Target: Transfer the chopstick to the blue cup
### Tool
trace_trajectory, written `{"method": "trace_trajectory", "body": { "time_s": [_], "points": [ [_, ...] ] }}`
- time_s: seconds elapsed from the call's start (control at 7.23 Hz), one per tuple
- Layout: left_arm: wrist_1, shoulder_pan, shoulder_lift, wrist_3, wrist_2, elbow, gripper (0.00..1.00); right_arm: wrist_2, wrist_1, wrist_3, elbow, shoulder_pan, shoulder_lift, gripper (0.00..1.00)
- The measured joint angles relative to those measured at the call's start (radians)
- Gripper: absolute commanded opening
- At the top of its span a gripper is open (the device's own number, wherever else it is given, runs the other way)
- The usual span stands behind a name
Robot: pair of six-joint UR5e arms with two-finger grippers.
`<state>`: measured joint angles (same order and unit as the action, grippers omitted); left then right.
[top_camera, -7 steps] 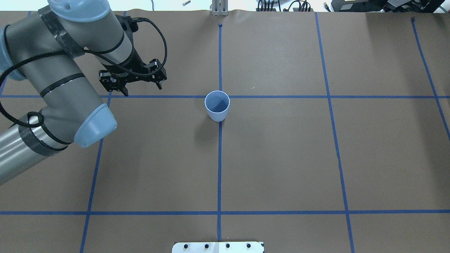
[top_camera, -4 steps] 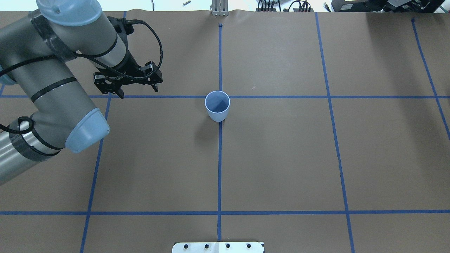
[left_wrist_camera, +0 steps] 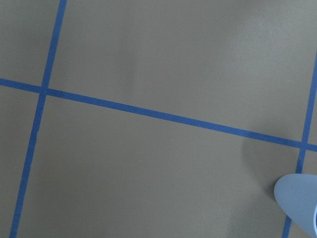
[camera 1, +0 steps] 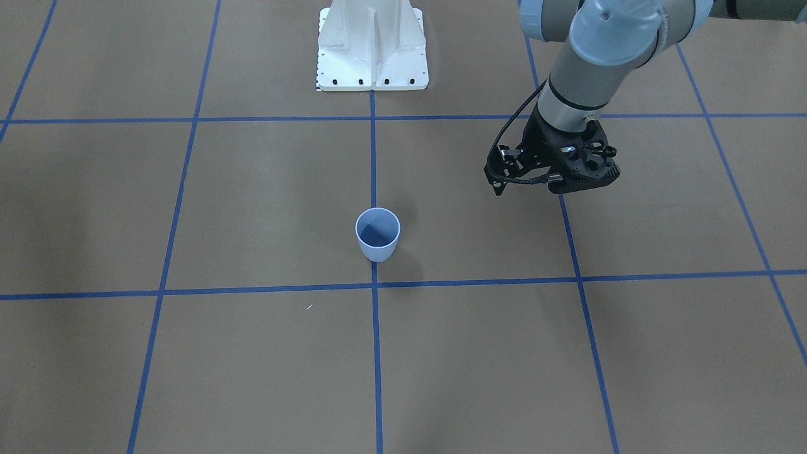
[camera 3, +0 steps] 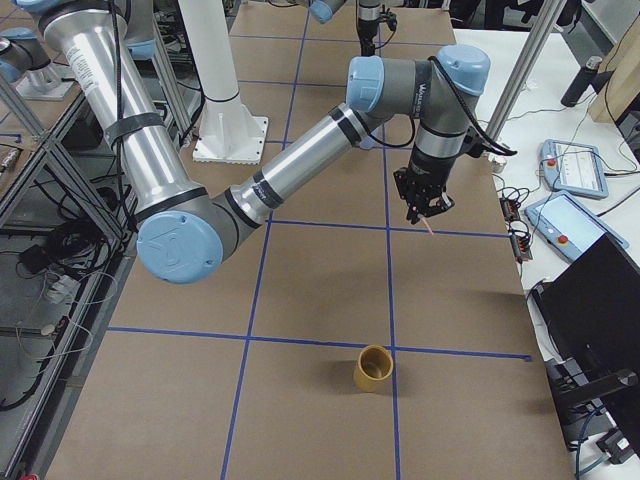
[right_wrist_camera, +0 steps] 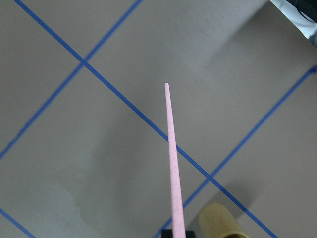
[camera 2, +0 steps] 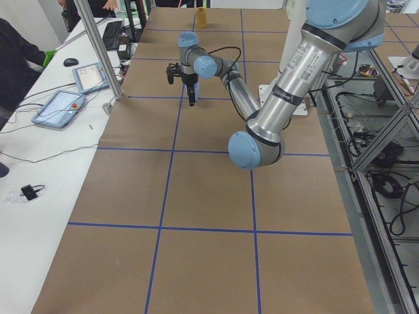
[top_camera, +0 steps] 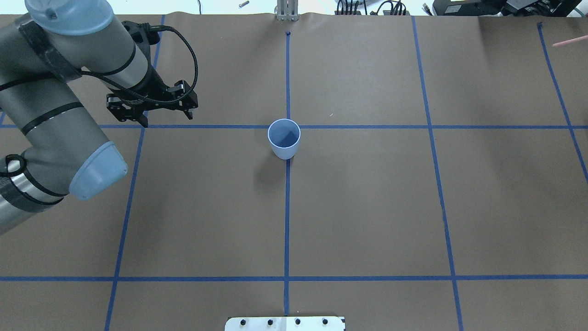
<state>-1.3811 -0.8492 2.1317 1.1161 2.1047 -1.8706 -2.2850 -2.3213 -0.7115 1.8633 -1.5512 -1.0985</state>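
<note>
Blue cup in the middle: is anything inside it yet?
Empty. The blue cup stands upright, and the overhead and front views show only its bare blue inside.

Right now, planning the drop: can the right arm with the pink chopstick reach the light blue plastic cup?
Likely yes: nothing stands around the light blue plastic cup, and the open left gripper sits well aside.
</note>
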Motion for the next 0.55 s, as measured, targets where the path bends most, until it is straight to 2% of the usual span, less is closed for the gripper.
{"method": "trace_trajectory", "body": {
  "time_s": [0.28, 0.55],
  "points": [
    [-0.002, -0.054, -0.041, -0.090, 0.008, -0.002, 0.98, -0.040, 0.004, 0.253, 0.110, 0.155, 0.060, 0.00],
    [-0.004, -0.130, -0.100, -0.229, 0.042, -0.001, 0.98, -0.044, 0.015, 0.491, 0.190, 0.313, 0.136, 0.00]
  ]
}}
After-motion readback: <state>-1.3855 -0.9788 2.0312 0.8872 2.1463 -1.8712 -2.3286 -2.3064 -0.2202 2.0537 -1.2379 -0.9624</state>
